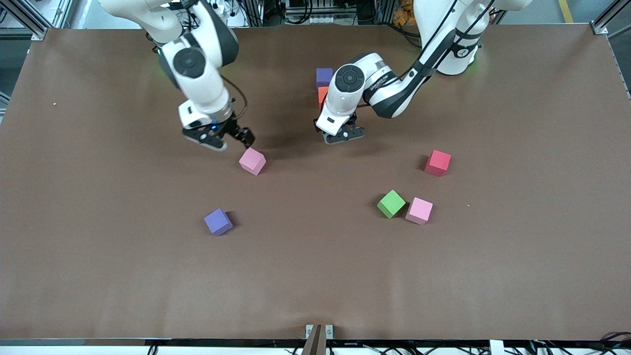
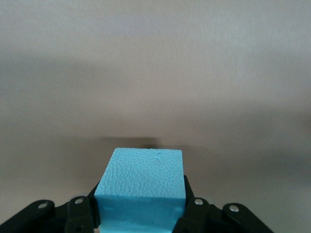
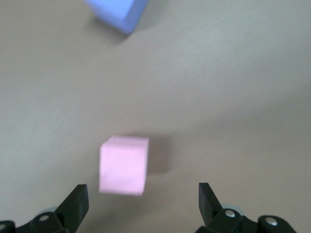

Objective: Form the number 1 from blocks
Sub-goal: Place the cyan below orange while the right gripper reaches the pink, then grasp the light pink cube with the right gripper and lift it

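Note:
My left gripper [image 1: 343, 136] hangs low over the table's middle, shut on a light blue block [image 2: 141, 182] that the front view hides. Just past it toward the arms' bases lie a purple block [image 1: 324, 76] and an orange block [image 1: 322, 93], touching in a line, the orange one partly covered by the left arm. My right gripper [image 1: 227, 140] is open high above a pink block [image 1: 252, 161], which lies ahead of its fingers [image 3: 75, 204] in the right wrist view [image 3: 124, 165], not between them.
Loose blocks lie nearer the front camera: a second purple one [image 1: 218, 222] toward the right arm's end, and a red one [image 1: 438, 162], a green one [image 1: 391, 203] and a second pink one [image 1: 419, 210] toward the left arm's end. The green and pink blocks nearly touch.

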Controlling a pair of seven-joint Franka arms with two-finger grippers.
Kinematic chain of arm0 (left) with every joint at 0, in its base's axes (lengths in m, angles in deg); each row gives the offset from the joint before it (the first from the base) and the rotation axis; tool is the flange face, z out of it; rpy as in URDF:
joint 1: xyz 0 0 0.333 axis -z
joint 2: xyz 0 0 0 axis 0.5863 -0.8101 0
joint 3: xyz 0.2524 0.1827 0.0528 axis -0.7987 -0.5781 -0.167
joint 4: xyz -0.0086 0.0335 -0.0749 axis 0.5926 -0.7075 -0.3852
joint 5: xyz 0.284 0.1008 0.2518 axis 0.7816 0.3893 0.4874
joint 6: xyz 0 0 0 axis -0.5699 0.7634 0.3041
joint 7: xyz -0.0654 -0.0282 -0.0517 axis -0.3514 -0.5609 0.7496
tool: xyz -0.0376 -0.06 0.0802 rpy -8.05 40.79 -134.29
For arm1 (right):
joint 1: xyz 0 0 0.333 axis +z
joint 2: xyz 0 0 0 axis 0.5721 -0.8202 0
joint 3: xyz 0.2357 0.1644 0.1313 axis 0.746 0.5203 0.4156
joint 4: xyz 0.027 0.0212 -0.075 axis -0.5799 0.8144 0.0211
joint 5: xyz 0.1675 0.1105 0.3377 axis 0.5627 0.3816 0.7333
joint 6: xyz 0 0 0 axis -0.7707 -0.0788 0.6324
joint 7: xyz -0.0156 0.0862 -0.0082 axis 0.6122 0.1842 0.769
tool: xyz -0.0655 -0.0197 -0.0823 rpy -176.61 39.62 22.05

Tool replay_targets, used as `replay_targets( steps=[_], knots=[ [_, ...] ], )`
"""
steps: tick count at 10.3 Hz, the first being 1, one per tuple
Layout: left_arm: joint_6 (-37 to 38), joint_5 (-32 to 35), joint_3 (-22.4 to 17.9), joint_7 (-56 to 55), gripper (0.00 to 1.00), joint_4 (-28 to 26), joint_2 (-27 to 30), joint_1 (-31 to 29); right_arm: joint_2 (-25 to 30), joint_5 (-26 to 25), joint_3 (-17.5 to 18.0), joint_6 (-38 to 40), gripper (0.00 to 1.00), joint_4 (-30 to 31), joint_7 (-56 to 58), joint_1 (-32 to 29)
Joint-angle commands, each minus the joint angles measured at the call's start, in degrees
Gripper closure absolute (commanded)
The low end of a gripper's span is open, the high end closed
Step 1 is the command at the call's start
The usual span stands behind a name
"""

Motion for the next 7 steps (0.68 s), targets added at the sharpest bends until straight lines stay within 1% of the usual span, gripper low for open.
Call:
replay_targets(
  steps=[1,2,3,7],
  knots=[
    [0.39,0.75,0.4,1.7,1.0,0.39,-1.41,1.44,-6.14,5.14,-0.8,-6.21,0.0,-1.28,-1.15,-1.78],
    [0.39,0.75,0.4,3.44,1.0,0.39,-1.59,1.79,-8.52,8.5,-0.89,-8.76,0.0,-2.34,-1.15,-0.21],
    [0.39,0.75,1.01,4.16,1.0,0.39,-1.68,1.88,-10.54,9.05,-1.15,-10.01,0.0,-3.48,-1.15,1.46],
    [0.39,0.75,1.45,5.83,1.0,0.31,-2.2,2.76,-13.37,8.62,-1.6,-12.04,0.0,-3.93,-0.45,4.11]
  ],
)
